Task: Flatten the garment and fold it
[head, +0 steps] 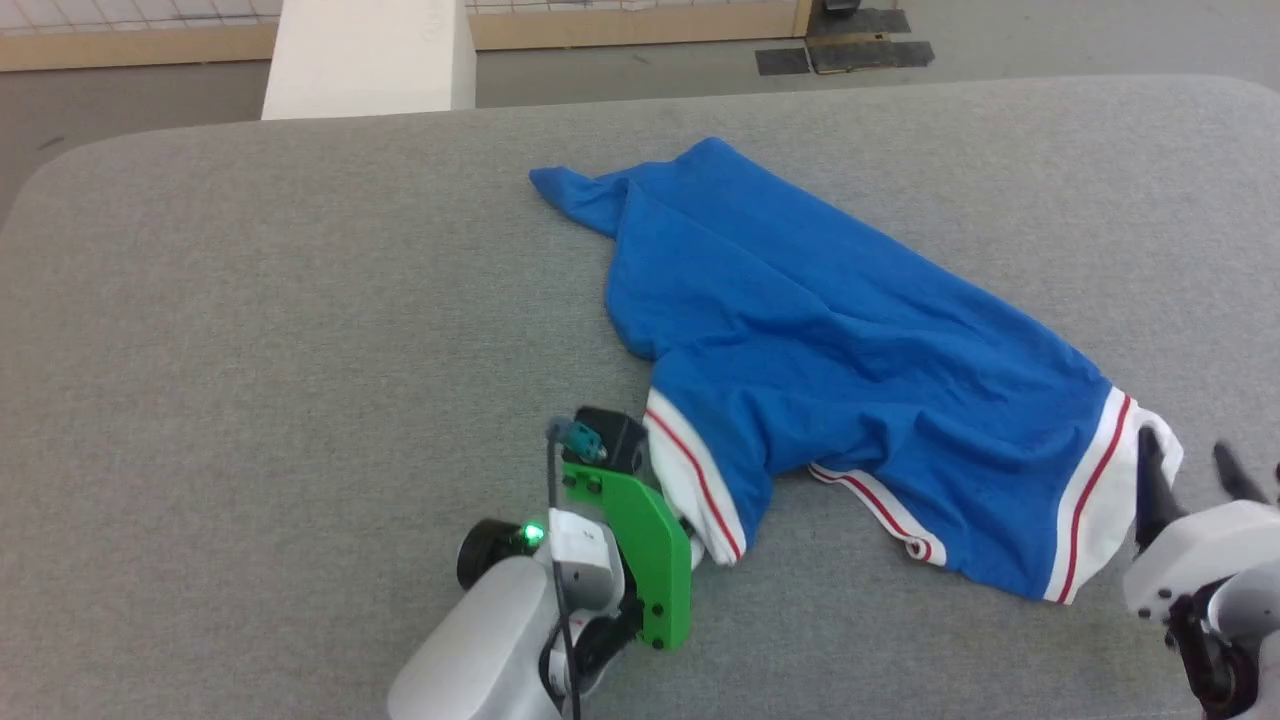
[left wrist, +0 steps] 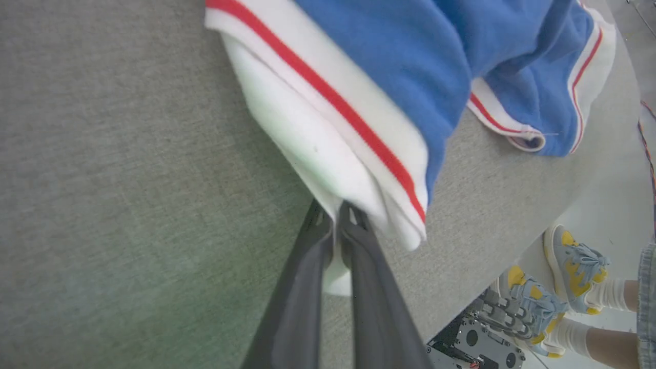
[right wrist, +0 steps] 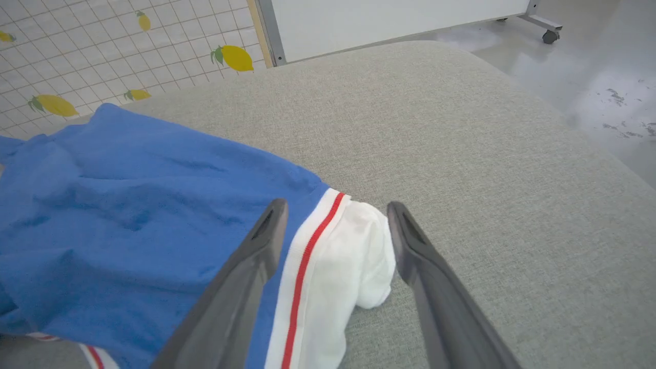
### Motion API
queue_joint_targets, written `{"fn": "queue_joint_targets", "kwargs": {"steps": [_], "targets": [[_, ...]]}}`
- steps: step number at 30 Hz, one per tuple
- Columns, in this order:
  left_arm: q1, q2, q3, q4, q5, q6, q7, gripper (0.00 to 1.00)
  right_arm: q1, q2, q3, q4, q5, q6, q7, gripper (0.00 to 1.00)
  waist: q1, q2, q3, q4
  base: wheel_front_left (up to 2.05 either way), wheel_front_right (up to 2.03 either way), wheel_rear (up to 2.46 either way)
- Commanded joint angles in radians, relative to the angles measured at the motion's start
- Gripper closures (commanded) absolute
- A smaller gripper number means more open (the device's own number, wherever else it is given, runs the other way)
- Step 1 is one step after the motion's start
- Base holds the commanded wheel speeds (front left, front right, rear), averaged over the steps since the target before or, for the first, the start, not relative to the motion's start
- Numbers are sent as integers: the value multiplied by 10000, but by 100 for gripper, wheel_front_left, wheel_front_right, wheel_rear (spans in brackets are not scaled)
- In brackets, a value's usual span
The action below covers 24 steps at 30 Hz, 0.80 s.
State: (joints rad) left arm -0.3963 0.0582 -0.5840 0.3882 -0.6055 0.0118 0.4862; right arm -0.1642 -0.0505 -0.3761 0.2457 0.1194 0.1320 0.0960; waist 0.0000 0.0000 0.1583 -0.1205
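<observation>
Item 1, left gripper (left wrist: 335, 211): nearest my head camera, low over the table (head: 300, 300) by its near edge, about mid-width. I see its fingers pressed together, pinching the white end of the nearer sleeve of the shirt (head: 830, 330). A green bracket (head: 650, 550) sits on its wrist.

Item 2, right gripper (right wrist: 335, 205): at the near right corner. I read its fingers as spread wide, one on either side of the other white sleeve (right wrist: 353, 271). Its left finger lies over the band where blue meets white beside the red stripe. Whether either finger presses the cloth I cannot tell.

Item 3, shirt: blue body, white sleeves, thin red trim. It lies crumpled on the right half of the table. It runs on a slant from a blue corner near the far edge down to the two sleeves at the near edge. It is creased and partly doubled over itself, and a striped white band shows between the sleeves.

Item 4, table: grey cloth top, rounded corners.

Item 5, off the table: a person's grey-and-yellow shoes (left wrist: 579, 266) with white socks stand on the floor past the edge, seen in my left wrist view. A tiled wall with lemon prints (right wrist: 238, 57) shows in my right wrist view. A white post (head: 370, 55) stands past the far edge.
</observation>
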Motion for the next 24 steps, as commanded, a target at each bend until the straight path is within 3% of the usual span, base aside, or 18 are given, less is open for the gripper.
{"fn": "queue_joint_targets", "kwargs": {"steps": [1,9,18,19,20,21,24], "targets": [[56,53,107,-212,-68,92,-102,100,-36,3,-134,203,-125,-13,488,0,0,0,-19,95,0,0,0],[531,255,120,-1707,-239,206,-13,100,-264,3,-372,791,-748,-13,3595,0,0,0,267,425,0,0,0],[869,445,-22,-2570,-279,323,225,100,-361,3,-855,908,-1040,-13,4892,0,0,0,487,721,0,0,0],[899,460,-26,-2621,-288,336,231,100,-352,3,-860,945,-966,-13,5004,41,0,0,502,737,0,0,0],[920,476,-29,-2653,-291,343,232,100,-344,3,-832,959,-906,-13,5069,75,0,0,511,745,0,0,0],[946,500,-29,-2683,-291,354,229,100,-330,3,-764,941,-832,-13,5103,100,0,0,511,745,0,0,0],[1016,540,7,-2736,-330,384,190,100,-303,3,-609,841,-610,-13,5114,100,0,0,476,712,0,0,0]]}}
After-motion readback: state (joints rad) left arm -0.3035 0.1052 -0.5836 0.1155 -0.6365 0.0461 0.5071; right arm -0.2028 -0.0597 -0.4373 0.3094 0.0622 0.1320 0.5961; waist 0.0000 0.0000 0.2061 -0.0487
